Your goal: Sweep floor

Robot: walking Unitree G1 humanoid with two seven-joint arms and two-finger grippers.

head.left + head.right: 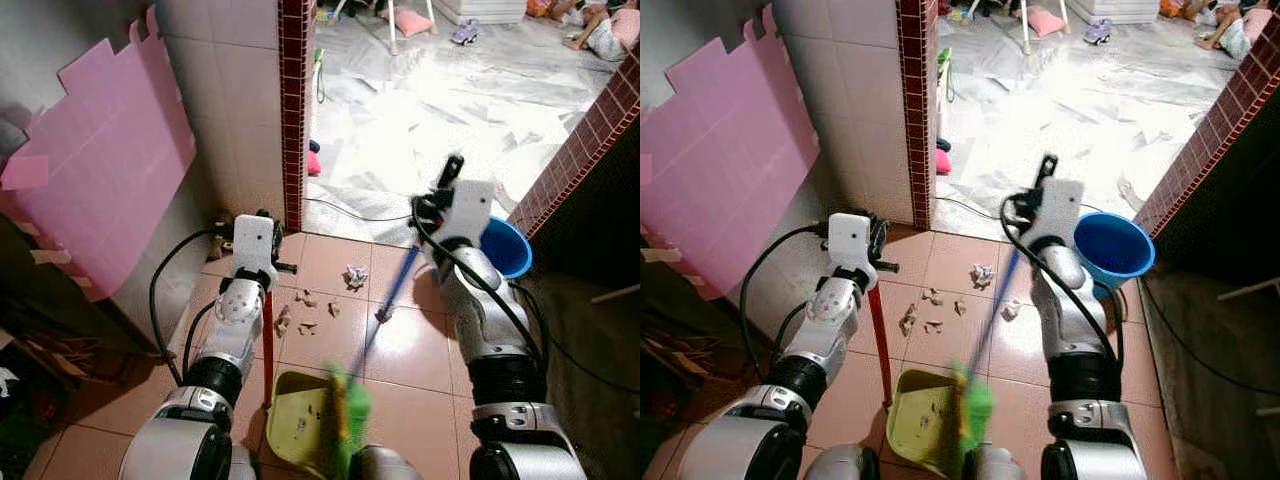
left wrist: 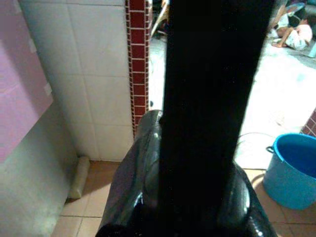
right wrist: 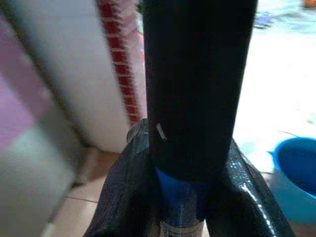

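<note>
Floor [image 1: 400,350]: pinkish-tan tiles w/ crumpled paper scraps [image 1: 354,276] scattered just in front of the red-brick pillar [image 1: 294,110].

Left eye view: left gripper [image 1: 262,262] up near the pillar base, clenched on the red handle [image 1: 268,345] of the dustpan [image 1: 298,425]; yellow-green pan sits on the tiles on the robot's side of the scraps, a few bits already in it. Right gripper [image 1: 447,192] held high, right of the pillar, grasping the blue broom handle [image 1: 396,285]; handle slants down toward the dustpan, green bristles [image 1: 348,410] at the pan's right edge. Blue bucket [image 1: 505,247] just right of the right arm. Pink foam board [image 1: 105,170] leans on the wall left of the pillar. Beyond the pillar, bright white marble floor; a person [image 1: 600,25] sits on it far back.

Right eye view: same layout; scraps lie between the red handle and the broom handle.

Left wrist view: the black grip of the dustpan's handle fills the centre, between the fingers; pillar, white wall tiles and bucket behind.

Right wrist view: fingers [image 3: 197,89] wrapped on the blue broom handle; blurred pillar and bucket behind.
</note>
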